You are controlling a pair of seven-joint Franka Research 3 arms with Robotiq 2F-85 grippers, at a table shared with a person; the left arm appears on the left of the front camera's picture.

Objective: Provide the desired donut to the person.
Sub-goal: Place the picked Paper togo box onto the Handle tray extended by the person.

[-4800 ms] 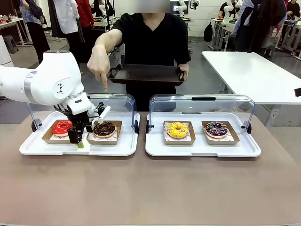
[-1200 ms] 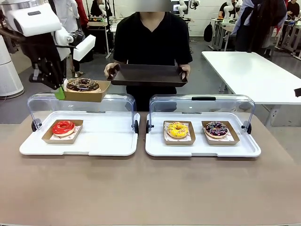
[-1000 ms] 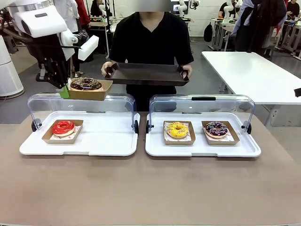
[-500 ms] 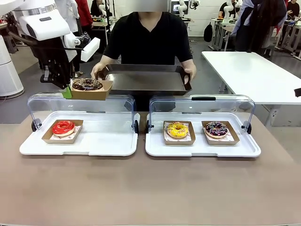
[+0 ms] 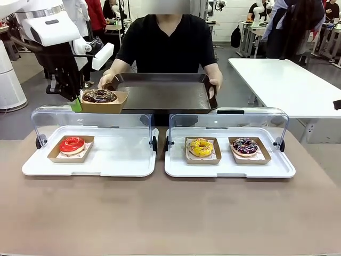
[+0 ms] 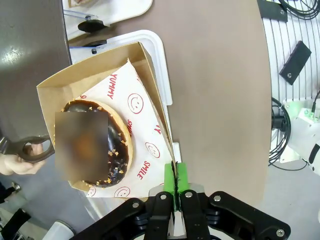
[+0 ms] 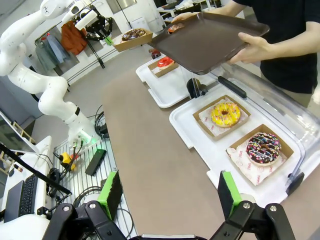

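Brown table faces the person, white table beyond.

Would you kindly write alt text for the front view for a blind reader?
The left gripper holds a chocolate donut in a cardboard box aloft, beside the brown tray a person holds out. Below, white cases hold a red donut, a yellow donut and a sprinkled donut.

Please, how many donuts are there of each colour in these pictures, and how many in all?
red donut: 1
yellow donut: 1
chocolate donut, in the cardboard box held by the left gripper: 1
dark donut with coloured sprinkles: 1
Total: 4 donuts
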